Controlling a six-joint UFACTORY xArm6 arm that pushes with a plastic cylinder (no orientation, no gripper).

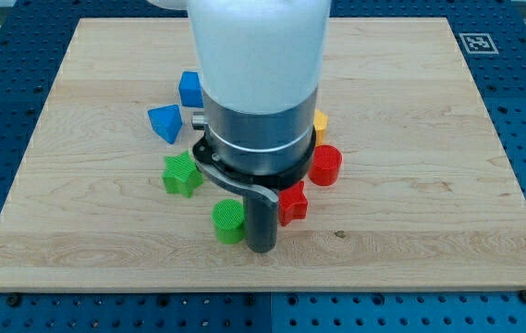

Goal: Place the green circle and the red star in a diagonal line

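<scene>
The green circle [228, 220] stands low on the wooden board [410, 111], just left of my rod. The red star [292, 203] sits just right of the rod, slightly higher, partly hidden by it. My tip [261, 248] is down on the board between the two, touching or nearly touching both. The arm's large grey and white body hides the board's middle above the tip.
A green star [181, 175] lies left of the arm. A red cylinder [325, 165] lies right of it. A blue cube [189, 89] and a blue wedge-like block [165, 123] sit upper left. A yellow block [320, 122] peeks out right of the arm.
</scene>
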